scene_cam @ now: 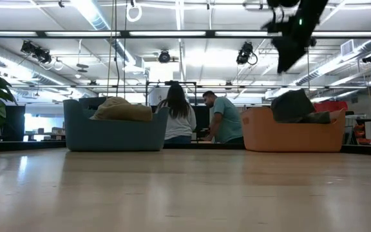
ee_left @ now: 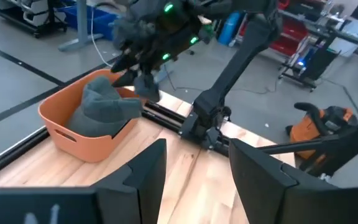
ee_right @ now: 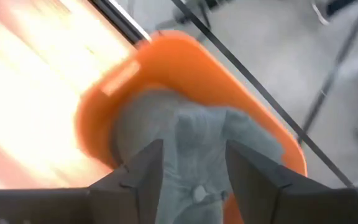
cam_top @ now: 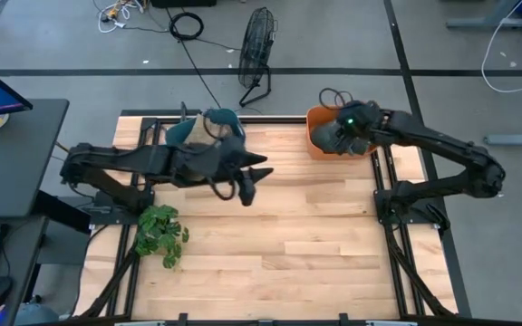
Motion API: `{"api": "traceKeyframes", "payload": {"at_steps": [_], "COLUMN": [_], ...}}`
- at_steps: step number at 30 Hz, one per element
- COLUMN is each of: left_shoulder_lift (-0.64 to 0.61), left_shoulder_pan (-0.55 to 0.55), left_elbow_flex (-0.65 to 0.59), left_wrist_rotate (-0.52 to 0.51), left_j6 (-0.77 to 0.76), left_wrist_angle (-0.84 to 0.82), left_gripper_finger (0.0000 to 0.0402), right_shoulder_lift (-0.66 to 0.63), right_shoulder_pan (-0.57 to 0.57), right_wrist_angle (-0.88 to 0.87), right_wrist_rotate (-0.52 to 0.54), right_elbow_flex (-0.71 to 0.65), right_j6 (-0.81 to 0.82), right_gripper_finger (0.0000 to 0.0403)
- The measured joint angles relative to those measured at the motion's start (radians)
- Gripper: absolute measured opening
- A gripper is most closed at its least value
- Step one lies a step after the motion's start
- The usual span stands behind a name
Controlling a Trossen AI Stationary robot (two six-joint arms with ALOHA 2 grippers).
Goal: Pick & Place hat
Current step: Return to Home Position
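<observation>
A dark grey hat (ee_left: 101, 106) lies in an orange bin (ee_left: 73, 134) at the table's far right corner, and it also shows in the low view (scene_cam: 293, 105) and the right wrist view (ee_right: 197, 143). A tan hat (scene_cam: 122, 109) sits in a blue bin (scene_cam: 114, 132) at the far edge. My right gripper (ee_right: 191, 171) hangs open above the grey hat, well clear of it in the low view (scene_cam: 288, 45). My left gripper (ee_left: 197, 177) is open over the middle of the table (cam_top: 259, 175), pointing toward the orange bin.
A leafy plant (cam_top: 159, 234) stands at the table's left near side. Bare wood (cam_top: 288, 235) lies between the arms. A floor fan (cam_top: 256, 50) stands beyond the far edge. Two people (scene_cam: 198, 119) sit in the room behind the bins.
</observation>
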Motion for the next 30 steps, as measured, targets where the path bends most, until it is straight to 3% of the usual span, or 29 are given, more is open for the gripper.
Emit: {"api": "traceKeyframes", "payload": {"at_steps": [8,15,21,30], "left_shoulder_lift": [-0.117,-0.198,-0.368,-0.734], "left_shoulder_pan": [0.003,0.001,-0.012,-0.021], "left_elbow_flex": [0.002,-0.038,-0.278,-0.763], "left_wrist_rotate": [-0.080,-0.158,-0.157,-0.134], "left_j6": [-0.077,-0.186,-0.237,-0.154], "left_wrist_angle": [-0.252,-0.467,-0.390,-0.013], "left_gripper_finger": [0.0179,0.0179,0.0179,0.0179], "right_shoulder_lift": [-0.100,-0.293,-0.485,-0.757], "right_shoulder_pan": [0.113,0.201,0.231,0.231], "right_wrist_angle": [-0.018,0.031,0.158,0.421], "right_wrist_rotate": [-0.234,-0.296,-0.376,-0.544], "right_elbow_flex": [0.248,0.235,0.041,-0.255], "right_j6": [0.005,0.031,0.072,0.110], "right_gripper_finger": [0.0170,0.0151,0.0137,0.0123]}}
